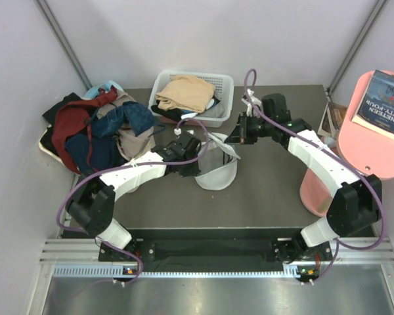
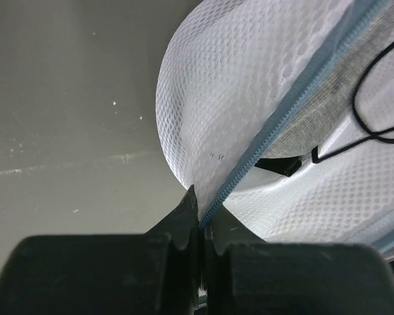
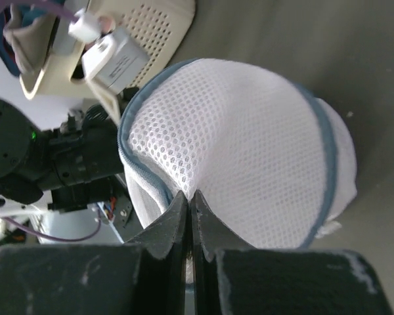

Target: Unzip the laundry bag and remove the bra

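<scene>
The laundry bag (image 1: 217,174), a round pouch of whitish mesh with a blue-grey zipper rim, is held up off the table between both grippers. My left gripper (image 1: 198,157) is shut on its left edge. In the left wrist view the jaws (image 2: 203,211) pinch the mesh right at the zipper line (image 2: 282,111). My right gripper (image 1: 233,139) is shut on the bag's upper right edge. In the right wrist view the jaws (image 3: 190,197) pinch the mesh of the bag (image 3: 249,151). The bra is hidden inside; only a greyish patch (image 2: 331,95) and thin black straps show by the zipper.
A white slotted basket (image 1: 226,82) with a tan garment (image 1: 187,95) stands at the back. A pile of dark red and blue clothes (image 1: 92,128) lies at the back left. A pink stand (image 1: 374,141) with a book (image 1: 387,105) is at the right edge.
</scene>
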`<action>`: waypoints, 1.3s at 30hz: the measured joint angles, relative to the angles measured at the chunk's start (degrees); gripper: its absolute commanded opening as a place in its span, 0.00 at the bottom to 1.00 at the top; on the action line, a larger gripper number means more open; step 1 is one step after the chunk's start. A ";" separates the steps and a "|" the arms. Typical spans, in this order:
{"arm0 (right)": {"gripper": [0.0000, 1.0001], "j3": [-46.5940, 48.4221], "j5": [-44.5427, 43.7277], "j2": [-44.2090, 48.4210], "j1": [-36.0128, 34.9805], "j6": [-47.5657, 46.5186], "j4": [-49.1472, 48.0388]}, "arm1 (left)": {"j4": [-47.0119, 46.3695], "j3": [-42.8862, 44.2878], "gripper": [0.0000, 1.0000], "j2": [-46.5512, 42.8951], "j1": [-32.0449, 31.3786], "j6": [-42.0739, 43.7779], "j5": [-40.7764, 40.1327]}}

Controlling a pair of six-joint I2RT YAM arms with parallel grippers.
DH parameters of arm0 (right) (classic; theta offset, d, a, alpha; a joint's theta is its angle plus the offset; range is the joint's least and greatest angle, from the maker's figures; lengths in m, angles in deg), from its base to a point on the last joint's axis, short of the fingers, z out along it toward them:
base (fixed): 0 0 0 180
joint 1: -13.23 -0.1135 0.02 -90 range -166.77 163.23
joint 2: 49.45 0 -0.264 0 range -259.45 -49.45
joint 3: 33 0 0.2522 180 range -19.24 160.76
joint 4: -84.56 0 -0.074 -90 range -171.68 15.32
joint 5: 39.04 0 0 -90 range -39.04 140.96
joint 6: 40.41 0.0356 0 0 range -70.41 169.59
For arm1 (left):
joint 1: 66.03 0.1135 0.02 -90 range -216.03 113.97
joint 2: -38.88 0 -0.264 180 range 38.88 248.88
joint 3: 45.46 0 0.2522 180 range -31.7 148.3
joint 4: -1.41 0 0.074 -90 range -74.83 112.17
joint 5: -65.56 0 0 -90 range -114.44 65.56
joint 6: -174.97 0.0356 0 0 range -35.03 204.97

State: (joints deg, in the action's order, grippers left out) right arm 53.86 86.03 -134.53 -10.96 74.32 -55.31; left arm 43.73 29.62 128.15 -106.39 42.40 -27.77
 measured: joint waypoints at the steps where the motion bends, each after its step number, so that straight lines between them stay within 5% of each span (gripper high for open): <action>1: 0.00 0.02 0.33 0.00 1.46 0.50 0.13 | -0.02 0.00 0.00 0.00 0.00 0.11 -0.17; 13: 0.01 -1.75 -3.89 2.23 13.92 2.82 2.95 | -0.50 -1.97 0.00 -3.28 -0.02 0.31 -1.70; 15: 0.16 -1.75 -6.38 2.54 14.05 2.08 3.98 | -1.62 -1.97 0.00 -3.39 -0.02 0.52 -0.94; 16: 0.46 -1.64 -7.34 2.56 14.03 1.62 4.48 | -2.08 -1.97 0.00 -3.39 -0.02 0.61 -0.59; 19: 0.79 1.11 -11.67 2.29 14.29 -0.79 7.87 | -2.47 -1.97 0.00 -3.39 0.00 0.94 0.44; 29: 0.81 12.39 -18.64 5.55 9.86 -8.76 11.58 | -3.37 0.39 0.00 -1.18 0.00 2.25 2.51; 39: 0.84 3.61 -8.61 8.57 -10.73 -9.07 3.65 | -4.66 1.79 0.00 -0.50 0.00 2.25 3.98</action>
State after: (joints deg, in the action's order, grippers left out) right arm 57.47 77.42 -125.96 -21.69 65.25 -51.66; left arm 39.07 31.42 127.65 -106.39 44.65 -23.79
